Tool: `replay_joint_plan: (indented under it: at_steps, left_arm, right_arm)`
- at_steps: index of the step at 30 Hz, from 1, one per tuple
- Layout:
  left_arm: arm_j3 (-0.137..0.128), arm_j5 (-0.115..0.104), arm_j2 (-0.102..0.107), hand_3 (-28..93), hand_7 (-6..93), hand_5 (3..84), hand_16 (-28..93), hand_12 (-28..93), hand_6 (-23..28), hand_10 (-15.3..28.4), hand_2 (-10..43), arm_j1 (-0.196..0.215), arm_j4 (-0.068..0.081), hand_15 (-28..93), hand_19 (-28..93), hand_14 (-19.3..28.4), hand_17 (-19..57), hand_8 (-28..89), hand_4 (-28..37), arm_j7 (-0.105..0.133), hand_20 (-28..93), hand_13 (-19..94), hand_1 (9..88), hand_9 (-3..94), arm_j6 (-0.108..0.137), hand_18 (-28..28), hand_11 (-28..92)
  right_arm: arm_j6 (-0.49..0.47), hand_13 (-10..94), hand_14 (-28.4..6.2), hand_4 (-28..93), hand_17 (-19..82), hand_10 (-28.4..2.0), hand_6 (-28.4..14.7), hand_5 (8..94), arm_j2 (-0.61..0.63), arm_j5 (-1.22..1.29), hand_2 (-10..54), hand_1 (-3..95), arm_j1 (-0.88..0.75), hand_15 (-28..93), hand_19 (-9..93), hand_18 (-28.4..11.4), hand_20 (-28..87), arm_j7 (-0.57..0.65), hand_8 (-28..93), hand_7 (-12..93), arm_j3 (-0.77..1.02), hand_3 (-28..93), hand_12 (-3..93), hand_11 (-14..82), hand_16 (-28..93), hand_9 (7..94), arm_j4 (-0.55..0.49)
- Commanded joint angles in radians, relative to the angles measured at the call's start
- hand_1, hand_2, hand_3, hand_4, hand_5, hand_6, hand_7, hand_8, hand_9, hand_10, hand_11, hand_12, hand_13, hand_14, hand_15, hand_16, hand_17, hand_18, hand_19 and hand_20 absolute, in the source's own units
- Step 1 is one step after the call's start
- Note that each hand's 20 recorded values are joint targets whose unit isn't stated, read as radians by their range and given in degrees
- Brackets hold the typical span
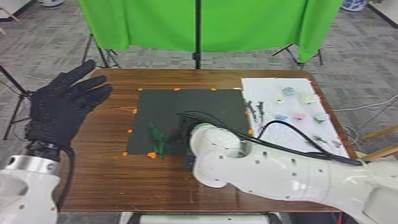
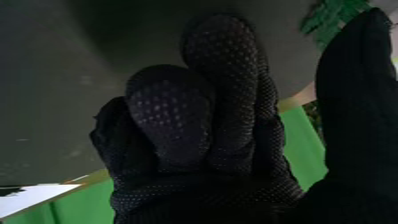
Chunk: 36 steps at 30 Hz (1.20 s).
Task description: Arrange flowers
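Operator: What is your stage?
Technician: Early, you may judge. Green foliage [image 1: 156, 140] lies on the black mat [image 1: 178, 105]; flowers [image 1: 299, 116] on the white sheet [image 1: 262, 85] await placing. Your right hand [image 2: 231, 90] has curled fingers, holding nothing; your left hand [image 1: 60, 107], loosely open, likewise holds nothing.

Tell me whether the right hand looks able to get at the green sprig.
Likely yes: the right hand is over the black mat, close to the green sprig, and nothing visible stands between them.
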Motion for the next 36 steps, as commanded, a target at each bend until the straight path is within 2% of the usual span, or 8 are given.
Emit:
replay_joint_plan:
  at_steps: [1, 6, 13, 22, 25, 28, 31, 36]
  left_arm:
    - [-0.013, 0.005, -0.017, 78, 15.1, 35.8, -9, 12, 9.7, 21.1, 7.5, 0.021, -0.008, 50, 62, 27.9, -7.6, -10, -26.7, -0.020, 12, 24, 21.6, 33.3, 0.017, 26.3, 29]
    - [-0.006, 0.005, -0.020, 78, 15.1, 35.8, -9, 12, 9.7, 21.2, 7.5, 0.015, -0.003, 50, 62, 27.8, -7.6, -10, -26.6, -0.019, 12, 24, 21.6, 33.3, 0.017, 26.3, 29]
    - [0.000, 0.001, -0.013, 78, 15.1, 35.8, -9, 12, 9.7, 21.2, 7.5, 0.002, 0.006, 50, 62, 27.8, -7.6, -10, -26.5, -0.013, 12, 24, 21.6, 33.3, 0.013, 26.3, 29]
    - [-0.001, 0.000, -0.013, 78, 15.2, 35.9, -9, 12, 9.8, 21.2, 7.5, -0.003, 0.007, 50, 62, 27.9, -7.6, -10, -26.5, -0.007, 12, 24, 21.6, 33.3, 0.011, 26.3, 29]
    - [0.000, 0.001, -0.003, 78, 15.2, 35.9, -9, 12, 9.8, 21.3, 7.6, -0.014, 0.012, 50, 62, 27.9, -7.6, -10, -26.6, 0.009, 12, 24, 21.6, 33.3, 0.006, 26.3, 29]
    - [0.005, -0.003, -0.006, 78, 15.3, 35.8, -9, 12, 9.7, 21.2, 7.6, -0.019, 0.016, 50, 62, 27.8, -7.6, -10, -26.6, 0.003, 12, 24, 21.6, 33.3, 0.009, 26.3, 29]
    - [0.009, -0.007, -0.001, 78, 15.3, 35.8, -9, 12, 9.7, 21.2, 7.6, -0.018, 0.017, 50, 62, 27.8, -7.6, -10, -26.5, 0.022, 12, 24, 21.6, 33.3, 0.013, 26.3, 29]
    - [0.008, -0.007, 0.005, 78, 15.2, 35.9, -9, 12, 9.8, 21.2, 7.6, -0.023, 0.021, 50, 62, 27.9, -7.6, -10, -26.6, 0.019, 12, 24, 21.6, 33.3, 0.009, 26.2, 29]
  right_arm:
    - [-0.085, 85, -7.5, -28, 53, -10.3, 1.4, 83.7, 0.012, -0.012, -9.4, 40.8, -0.061, 68, 93, -20.9, 45, -0.046, -13, 14, 0.046, 57, 20.6, 38.5, 19, 93.5, -0.061]
    - [-0.117, 85, -7.4, -28, 53, -10.3, 1.9, 84.5, -0.013, 0.000, -9.2, 41.7, -0.067, 68, 93, -21.1, 46, -0.061, -13, 13, 0.062, 57, 20.9, 38.0, 19, 93.6, -0.052]
    - [-0.106, 84, -7.6, -28, 52, -10.5, 2.5, 80.0, -0.034, 0.013, -9.2, 42.0, -0.050, 68, 93, -21.3, 45, -0.057, -13, 13, 0.055, 57, 21.3, 37.4, 19, 92.6, -0.015]
    - [-0.117, 84, -7.8, -28, 51, -10.8, 2.6, 78.2, -0.067, 0.024, -8.9, 42.3, -0.061, 68, 93, -21.3, 45, -0.055, -13, 13, 0.073, 56, 21.4, 37.3, 19, 92.2, -0.002]
    - [-0.086, 83, -7.9, -28, 50, -10.7, 2.6, 77.0, -0.077, 0.029, -9.0, 42.3, -0.035, 69, 93, -21.5, 46, -0.045, -13, 13, 0.057, 56, 21.5, 37.5, 19, 91.4, 0.009]
    - [-0.076, 81, -8.6, -28, 48, -10.9, 2.6, 75.7, -0.082, 0.037, -9.0, 42.4, -0.029, 70, 93, -22.1, 48, -0.046, -13, 13, 0.059, 56, 21.5, 38.0, 20, 90.3, 0.018]
    - [-0.067, 81, -8.7, -28, 47, -10.9, 2.6, 75.5, -0.087, 0.051, -9.0, 42.3, -0.018, 71, 93, -21.9, 48, -0.047, -13, 12, 0.061, 56, 21.3, 38.1, 19, 90.0, 0.025]
    - [-0.034, 81, -7.9, -28, 47, -10.7, 3.1, 73.7, -0.092, 0.062, -9.1, 42.1, -0.009, 69, 93, -20.9, 45, -0.058, -13, 13, 0.051, 57, 21.0, 37.8, 18, 89.6, 0.023]
